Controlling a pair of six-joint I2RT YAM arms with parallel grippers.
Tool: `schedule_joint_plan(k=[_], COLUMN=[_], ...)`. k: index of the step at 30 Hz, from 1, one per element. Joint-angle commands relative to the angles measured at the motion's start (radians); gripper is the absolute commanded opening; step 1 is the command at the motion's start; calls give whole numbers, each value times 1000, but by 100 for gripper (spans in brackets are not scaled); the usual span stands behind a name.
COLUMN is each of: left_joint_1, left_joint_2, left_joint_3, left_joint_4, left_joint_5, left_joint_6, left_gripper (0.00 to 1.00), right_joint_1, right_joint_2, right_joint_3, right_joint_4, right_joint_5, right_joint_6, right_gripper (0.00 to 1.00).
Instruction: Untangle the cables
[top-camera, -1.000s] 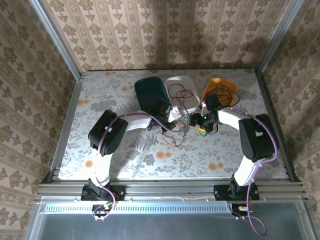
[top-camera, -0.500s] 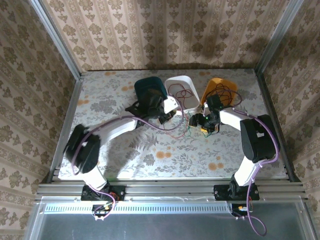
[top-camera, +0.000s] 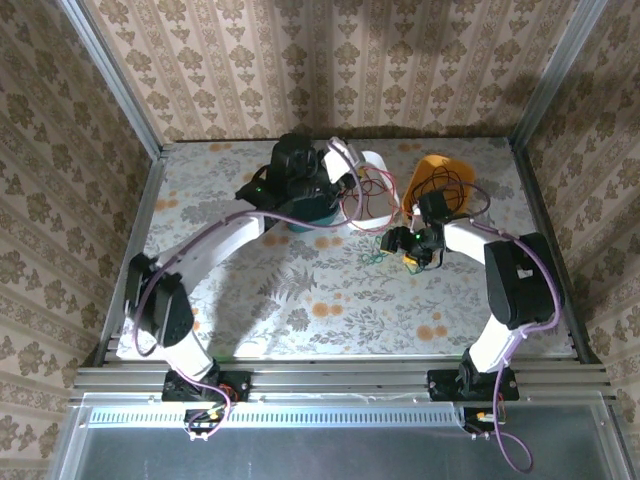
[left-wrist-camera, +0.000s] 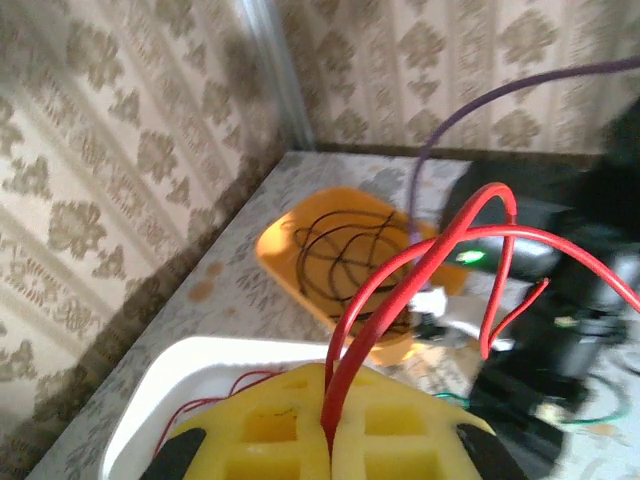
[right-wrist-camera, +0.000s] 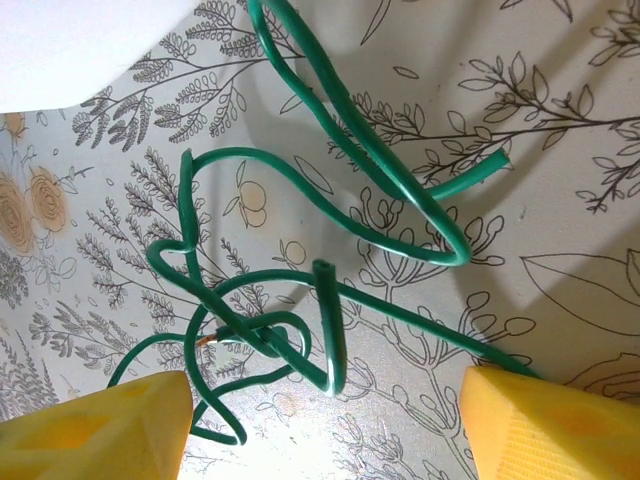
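Cables show in three colours. The red cable (left-wrist-camera: 420, 265) is pinched between the closed yellow fingers of the left gripper (left-wrist-camera: 328, 432), above the white tub (left-wrist-camera: 150, 400). The black cable (left-wrist-camera: 340, 250) lies coiled in the orange tub (left-wrist-camera: 285, 240). The green cable (right-wrist-camera: 328, 320) lies knotted on the flowered table (right-wrist-camera: 560, 150), between the parted fingers of the right gripper (right-wrist-camera: 325, 430). There are three tubs; the third is dark teal (top-camera: 312, 216).

Tangled green cable (right-wrist-camera: 327, 320) loose on floral table (right-wrist-camera: 560, 190), seemingly untouched, inside wide-apart right pincer (right-wrist-camera: 325, 415)
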Motion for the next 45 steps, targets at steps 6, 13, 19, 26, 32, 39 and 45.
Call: schedule_joint_plan(k=[6, 13, 19, 26, 32, 39, 45], left_joint_1=[57, 69, 63, 81, 91, 86, 60], left_joint_2=[302, 572, 674, 609, 424, 398, 457], left_joint_3=[262, 582, 718, 594, 302, 335, 472], left_joint_4=[-54, -284, -413, -340, -22, -90, -276], left_joint_5=[-188, -322, -421, -525, -427, -496, -548], left_joint_6=[-143, -202, -236, -311, -326, -281, -232], left_gripper=[0, 0, 0, 0, 0, 0, 0], right_joint_1=[-8, -34, -52, -54, -56, -56, -56], right_joint_2=[-194, -305, -370, -363, -358, -341, -334], right_joint_3=[-22, -35, -38, -54, -48, -40, -43], right_joint_4=[30, 13, -6, -4, -5, -2, -2], right_joint_5=[125, 295, 305, 298, 294, 279, 270], right_joint_6=[53, 120, 120, 121, 117, 121, 124], right_gripper=[73, 74, 74, 74, 74, 74, 75])
